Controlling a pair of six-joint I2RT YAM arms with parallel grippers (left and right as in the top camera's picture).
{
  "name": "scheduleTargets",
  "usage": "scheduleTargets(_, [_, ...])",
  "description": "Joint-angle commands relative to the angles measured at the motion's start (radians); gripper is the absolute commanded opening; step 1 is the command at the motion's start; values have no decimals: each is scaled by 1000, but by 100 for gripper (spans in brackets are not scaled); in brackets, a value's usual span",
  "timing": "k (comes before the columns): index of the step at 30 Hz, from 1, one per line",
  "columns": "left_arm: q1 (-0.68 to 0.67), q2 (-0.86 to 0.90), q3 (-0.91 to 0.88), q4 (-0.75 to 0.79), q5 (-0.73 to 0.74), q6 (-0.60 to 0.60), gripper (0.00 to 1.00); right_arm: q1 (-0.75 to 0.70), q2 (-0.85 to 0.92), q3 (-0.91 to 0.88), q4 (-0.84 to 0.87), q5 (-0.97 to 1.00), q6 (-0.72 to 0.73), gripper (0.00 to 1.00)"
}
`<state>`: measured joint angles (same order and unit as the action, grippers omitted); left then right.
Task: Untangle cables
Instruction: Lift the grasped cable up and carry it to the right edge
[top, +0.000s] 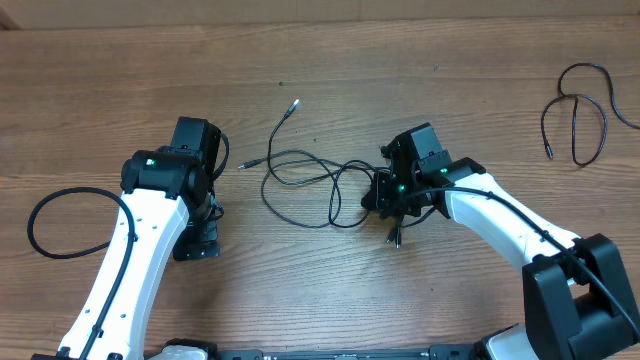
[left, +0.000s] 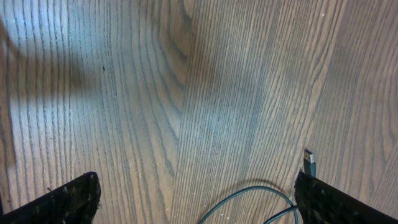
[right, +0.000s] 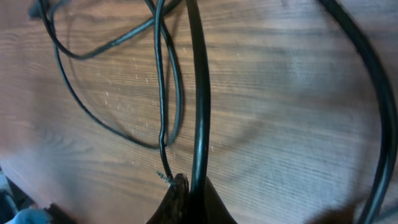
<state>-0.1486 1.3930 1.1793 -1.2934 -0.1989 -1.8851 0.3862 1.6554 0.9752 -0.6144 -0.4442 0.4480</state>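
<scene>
A tangle of thin black cables (top: 310, 185) lies in loops at the table's middle, with one plug tip (top: 294, 103) pointing up-right and another (top: 243, 166) at the left. My right gripper (top: 390, 205) is shut on one cable (right: 198, 93) at the tangle's right end; further loops (right: 118, 43) lie beyond it in the right wrist view. My left gripper (top: 205, 215) is open and empty, left of the tangle; a cable loop (left: 249, 199) and a plug tip (left: 309, 163) show between its fingers (left: 196, 202).
A separate black cable (top: 578, 115) lies looped at the far right. A thicker black arm wire (top: 60, 225) curves at the left. The wooden table (top: 320, 60) fills the view.
</scene>
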Motion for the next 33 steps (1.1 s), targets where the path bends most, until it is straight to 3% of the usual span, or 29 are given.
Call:
scheduleTargets(1, [4,-20,14,-3,-18,8,100,1,-63,111,-70,-1,5,4])
scheduleTargets(8, [4,-20,14,-4,-18,8,100,1,-171,390,-275,9,-38,4])
scheduleTargets(19, [4,-20,14,-3,-18,8,100,1,-298,793,-314,241,-64,4])
scheduleTargets(33, [4,-20,14,-4,-18,8,100,-2,-320,839,-285,850,-64,4])
